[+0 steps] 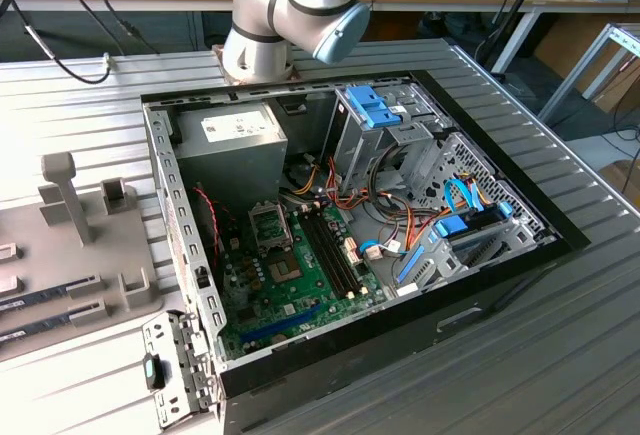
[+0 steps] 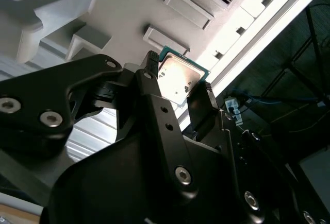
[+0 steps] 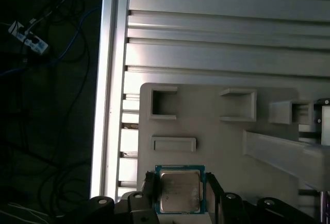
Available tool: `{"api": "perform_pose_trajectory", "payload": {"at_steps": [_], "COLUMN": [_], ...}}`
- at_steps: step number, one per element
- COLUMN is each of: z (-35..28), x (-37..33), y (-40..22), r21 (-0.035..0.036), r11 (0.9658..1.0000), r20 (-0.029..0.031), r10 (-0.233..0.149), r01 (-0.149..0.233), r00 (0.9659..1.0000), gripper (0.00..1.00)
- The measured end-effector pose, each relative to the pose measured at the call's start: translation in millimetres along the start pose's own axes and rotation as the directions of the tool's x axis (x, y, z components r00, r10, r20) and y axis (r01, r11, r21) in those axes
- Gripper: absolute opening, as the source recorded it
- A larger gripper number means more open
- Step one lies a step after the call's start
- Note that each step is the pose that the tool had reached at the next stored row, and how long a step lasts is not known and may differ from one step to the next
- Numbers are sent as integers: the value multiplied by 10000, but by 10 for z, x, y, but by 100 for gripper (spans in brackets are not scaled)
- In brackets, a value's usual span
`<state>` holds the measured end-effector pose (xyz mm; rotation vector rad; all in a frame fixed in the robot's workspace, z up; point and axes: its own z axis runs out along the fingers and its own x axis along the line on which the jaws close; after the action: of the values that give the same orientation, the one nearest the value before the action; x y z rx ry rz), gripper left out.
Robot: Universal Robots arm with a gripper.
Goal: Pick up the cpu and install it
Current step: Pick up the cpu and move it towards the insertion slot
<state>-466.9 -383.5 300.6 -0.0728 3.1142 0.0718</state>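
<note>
Here's the gripper (image 2: 180, 80), and in both wrist views it has its two black fingers (image 2: 149, 72) pressed in on opposite edges of the cpu (image 3: 179, 190), pinching the little square chip between them. The shiny silver top faces up and catches the light, green edging just peeking round it. Behind the chip sits the grey fixture plate (image 3: 221, 147), with its rectangular pockets and raised blocks; whether the cpu is clear of that plate or just touching it, I can't tell. The plate lies on the ribbed aluminium surface (image 3: 216, 54), close to its edge, with loose cables (image 3: 46, 80) in the dark beyond.

Over to the exterior view: the arm (image 1: 290, 5) rises at the far side of the open computer case (image 1: 520, 225). Inside lie the green motherboard (image 1: 290, 295) and the grey power-supply box (image 1: 230, 145), well apart from the plate at the exterior view's left.
</note>
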Motion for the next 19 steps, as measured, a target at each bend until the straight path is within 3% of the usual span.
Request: {"api": "perform_pose_trajectory", "payload": {"at_steps": [19], "z": [-184], "x": [-6], "y": [8], "r21": [-50], "r11": [10000], "r20": [3], "r10": [1], "r01": [-1], "r00": [10000], "gripper": [47]}}
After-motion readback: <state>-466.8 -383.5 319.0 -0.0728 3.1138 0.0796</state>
